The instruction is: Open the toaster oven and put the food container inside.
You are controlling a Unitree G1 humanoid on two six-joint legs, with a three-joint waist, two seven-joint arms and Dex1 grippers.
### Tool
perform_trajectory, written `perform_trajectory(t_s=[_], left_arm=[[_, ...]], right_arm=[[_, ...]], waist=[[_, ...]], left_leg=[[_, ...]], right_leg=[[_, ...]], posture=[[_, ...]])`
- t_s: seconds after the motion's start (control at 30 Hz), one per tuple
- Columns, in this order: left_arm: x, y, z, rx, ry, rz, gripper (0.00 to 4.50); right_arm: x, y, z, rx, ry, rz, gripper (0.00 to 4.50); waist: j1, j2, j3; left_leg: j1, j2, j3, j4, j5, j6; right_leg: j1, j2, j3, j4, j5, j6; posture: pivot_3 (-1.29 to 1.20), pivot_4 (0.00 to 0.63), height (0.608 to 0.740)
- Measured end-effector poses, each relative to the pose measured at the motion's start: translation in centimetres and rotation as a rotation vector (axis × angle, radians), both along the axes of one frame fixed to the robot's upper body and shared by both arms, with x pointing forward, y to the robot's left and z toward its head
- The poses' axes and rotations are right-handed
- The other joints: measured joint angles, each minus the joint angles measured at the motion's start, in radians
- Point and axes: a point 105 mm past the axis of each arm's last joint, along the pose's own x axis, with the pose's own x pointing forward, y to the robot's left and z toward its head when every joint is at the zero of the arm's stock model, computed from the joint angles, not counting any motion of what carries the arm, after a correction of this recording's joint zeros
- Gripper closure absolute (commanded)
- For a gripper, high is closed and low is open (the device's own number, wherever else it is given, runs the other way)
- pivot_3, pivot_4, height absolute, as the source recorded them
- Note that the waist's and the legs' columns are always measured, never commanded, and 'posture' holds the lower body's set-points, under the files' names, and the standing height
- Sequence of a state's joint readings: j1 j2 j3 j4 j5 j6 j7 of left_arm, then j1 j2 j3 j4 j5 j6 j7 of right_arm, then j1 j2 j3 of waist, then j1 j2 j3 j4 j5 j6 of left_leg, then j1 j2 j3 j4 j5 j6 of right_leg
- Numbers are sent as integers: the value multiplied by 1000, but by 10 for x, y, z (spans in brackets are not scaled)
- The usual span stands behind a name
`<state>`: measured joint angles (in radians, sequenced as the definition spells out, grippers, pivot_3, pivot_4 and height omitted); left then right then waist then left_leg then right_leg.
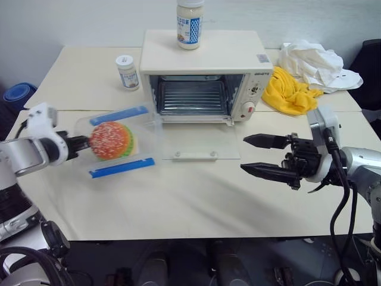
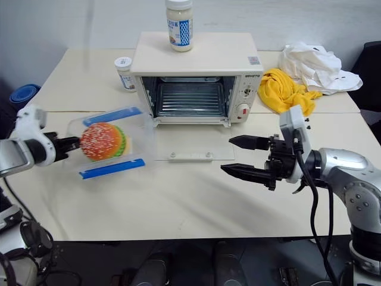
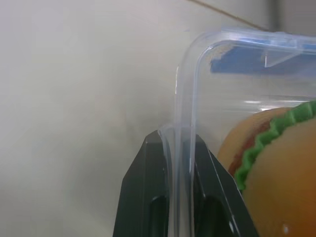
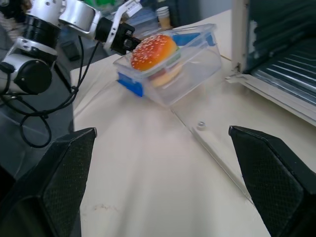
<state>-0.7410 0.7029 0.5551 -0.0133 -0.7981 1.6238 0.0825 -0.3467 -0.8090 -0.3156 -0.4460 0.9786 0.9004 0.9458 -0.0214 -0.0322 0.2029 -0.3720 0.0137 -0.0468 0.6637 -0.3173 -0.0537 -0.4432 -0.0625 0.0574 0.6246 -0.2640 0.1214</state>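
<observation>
Food container (image 1: 116, 143), tilted off the table (image 1: 178, 208) at eight o'clock of the open toaster oven (image 1: 205, 74), is pinched at its rim by the left gripper (image 1: 80, 143), while the right gripper (image 1: 262, 156) gapes empty at four o'clock of the lowered glass door (image 1: 199, 143), one jar (image 1: 190, 22) atop the oven, another (image 1: 127, 71) beside it.

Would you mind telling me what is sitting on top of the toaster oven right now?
A white-lidded jar with a blue label stands on the oven roof, near its back middle. Nothing else rests up there. The jar's contents cannot be made out behind the label.
</observation>
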Motion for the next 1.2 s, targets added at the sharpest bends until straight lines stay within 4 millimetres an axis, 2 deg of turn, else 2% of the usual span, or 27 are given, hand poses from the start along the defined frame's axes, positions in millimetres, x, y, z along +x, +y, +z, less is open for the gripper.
perform_trajectory(t_s=[0.13,0.37,0.4,0.53,0.67,0.77,0.87,0.9,1.0,1.1,1.17,1.2], left_arm=[[23,-51,18,0,-33,-126,4440],[49,-122,23,-18,22,-229,4440],[51,-126,20,-14,34,-229,3880],[58,-133,9,-5,74,-190,2855],[64,-126,18,-29,39,-144,1651],[62,-121,26,-116,-20,-148,1651],[50,-114,34,-231,-123,-202,1651],[44,-112,38,-277,-170,-232,1631],[20,-98,52,-358,-316,-346,2195],[-5,-95,61,-343,-421,-494,3025],[-29,-101,48,-251,-393,-666,3667],[-38,-106,36,-180,-351,-757,3905]], right_arm=[[-6,-10,-9,-21,8,-69,0],[-8,-20,-17,-43,-22,-181,0],[-7,-21,-17,-42,-28,-196,0],[-1,-27,-22,-42,-48,-280,0],[4,-30,-31,-52,-46,-347,0],[2,-28,-34,-44,-43,-368,0],[-1,-25,-37,-25,-24,-371,0],[-1,-24,-37,-16,-16,-371,189],[-2,-18,-40,22,22,-359,945],[-2,-8,-40,35,36,-314,1836],[-1,3,-42,33,46,-266,2585],[0,9,-43,30,50,-240,2817]], waist=[[8,0,0],[10,0,0],[10,0,0],[8,0,0],[8,0,0],[10,0,0],[8,0,0],[7,0,0],[0,0,0],[-3,0,0],[-10,0,0],[-9,0,0]], left_leg=[[0,-1,0,1,0,0],[1,-1,2,0,0,0],[1,-1,2,0,0,0],[1,-1,3,0,1,0],[1,-1,3,0,2,-2],[1,-1,2,0,4,-5],[1,-1,3,0,4,-6],[1,0,3,0,4,-6],[2,0,2,0,4,-6],[2,-1,2,0,4,-5],[3,0,2,-1,4,-5],[3,0,2,-1,4,-5]], right_leg=[[0,0,0,0,0,1],[0,1,2,1,0,1],[0,1,2,1,0,1],[0,1,2,1,0,1],[0,1,2,1,0,1],[0,1,2,1,0,1],[0,1,2,1,0,1],[0,1,2,1,0,1],[0,2,2,2,0,1],[0,1,2,2,0,1],[0,2,3,2,0,0],[0,2,3,1,0,-1]], posture=[[0,150,740],[0,150,740],[0,150,740],[0,150,740],[0,150,740],[0,150,740],[0,150,740],[0,150,740],[0,150,740],[0,150,740],[0,150,740],[0,150,740]])
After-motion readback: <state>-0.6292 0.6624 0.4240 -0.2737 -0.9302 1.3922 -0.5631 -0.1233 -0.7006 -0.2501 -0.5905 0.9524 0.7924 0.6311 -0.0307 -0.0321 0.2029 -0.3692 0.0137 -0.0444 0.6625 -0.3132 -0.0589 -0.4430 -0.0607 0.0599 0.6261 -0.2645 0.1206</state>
